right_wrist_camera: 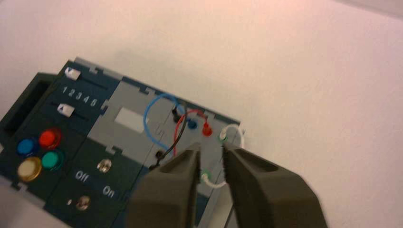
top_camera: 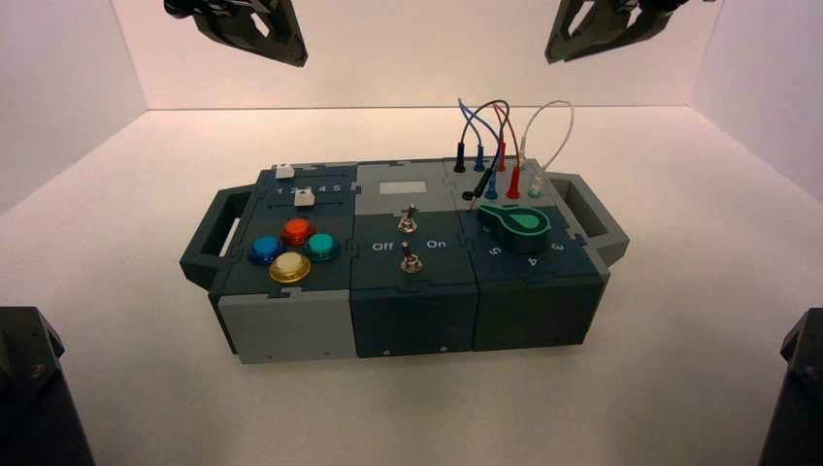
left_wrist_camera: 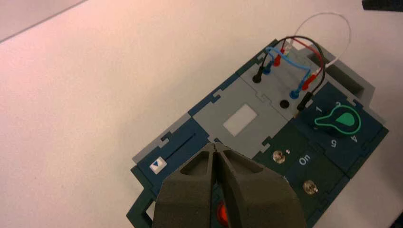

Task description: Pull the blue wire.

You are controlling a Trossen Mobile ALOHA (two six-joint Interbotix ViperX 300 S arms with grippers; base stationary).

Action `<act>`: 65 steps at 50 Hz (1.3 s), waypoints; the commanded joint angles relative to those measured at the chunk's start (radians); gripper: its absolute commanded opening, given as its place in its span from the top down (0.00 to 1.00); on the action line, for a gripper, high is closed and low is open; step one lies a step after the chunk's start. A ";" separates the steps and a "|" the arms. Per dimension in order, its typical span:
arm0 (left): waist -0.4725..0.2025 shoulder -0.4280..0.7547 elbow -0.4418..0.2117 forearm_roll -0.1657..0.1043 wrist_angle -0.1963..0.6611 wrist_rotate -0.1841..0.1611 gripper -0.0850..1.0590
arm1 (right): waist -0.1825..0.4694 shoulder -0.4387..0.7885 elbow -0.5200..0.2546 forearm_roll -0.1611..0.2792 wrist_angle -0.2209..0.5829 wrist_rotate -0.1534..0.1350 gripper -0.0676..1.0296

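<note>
Before you sits one wide box (top_camera: 411, 291). Your left gripper (left_wrist_camera: 215, 145) hangs high on the left, fingertips together; your right gripper (right_wrist_camera: 211, 148), high on the right, has them apart. The blue wire (left_wrist_camera: 291, 61), a thin bent arch with two slim blue plugs, stands on the box's far right grey panel (left_wrist_camera: 271, 90). You have four wires in all, one green knob (top_camera: 519, 225), four buttons (top_camera: 290, 266), two sliders (top_camera: 304, 198) and two switches (top_camera: 411, 262).
</note>
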 commanded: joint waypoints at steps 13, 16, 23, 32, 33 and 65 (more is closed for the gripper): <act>-0.003 0.035 -0.038 -0.002 0.028 0.005 0.95 | 0.014 0.052 -0.034 0.130 0.146 -0.002 0.61; -0.003 0.055 -0.043 -0.002 0.028 0.005 0.95 | 0.018 0.075 -0.032 0.149 0.164 -0.002 0.62; -0.003 0.080 -0.052 -0.002 0.028 0.005 0.95 | 0.057 0.121 -0.041 0.170 0.186 -0.002 0.63; -0.003 0.092 -0.058 -0.002 0.029 0.005 0.95 | 0.112 0.196 -0.060 0.184 0.189 -0.003 0.63; -0.003 0.092 -0.058 -0.003 0.031 0.005 0.95 | 0.115 0.209 -0.063 0.186 0.189 -0.003 0.63; -0.029 0.094 -0.057 -0.009 0.055 0.005 0.95 | 0.118 0.334 -0.121 0.186 0.175 -0.006 0.63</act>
